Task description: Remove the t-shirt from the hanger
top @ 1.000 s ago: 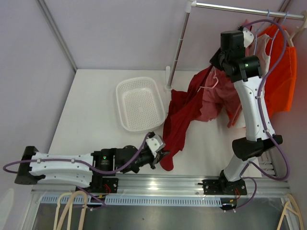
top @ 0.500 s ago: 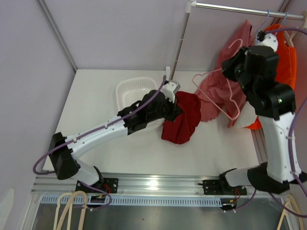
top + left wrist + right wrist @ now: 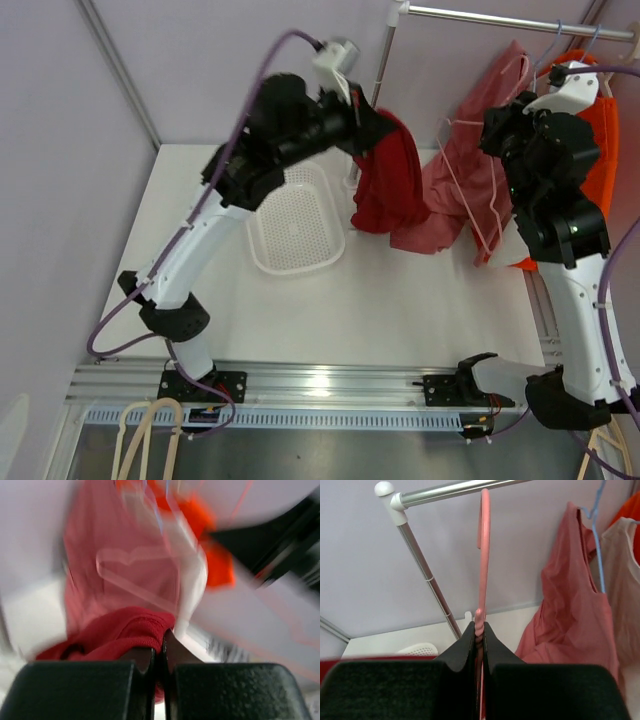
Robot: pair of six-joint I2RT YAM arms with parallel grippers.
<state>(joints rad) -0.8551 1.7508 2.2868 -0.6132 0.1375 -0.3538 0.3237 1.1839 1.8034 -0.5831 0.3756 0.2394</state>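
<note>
Left gripper (image 3: 161,649) clamped on red t-shirt (image 3: 392,180), long axis hanging straight down; right gripper (image 3: 478,630) pinching pink hanger (image 3: 484,550), hook pointing up.

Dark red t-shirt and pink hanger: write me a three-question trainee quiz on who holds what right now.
1. True or false: the left gripper is shut on the dark red t-shirt.
2. What does the right gripper clamp? A: the pink hanger. B: the dark red t-shirt. C: nothing.
3. Fill in: in the top view, the t-shirt hangs to the ____ of the white basket.

Key: 1 true; 2 A; 3 right.
</note>
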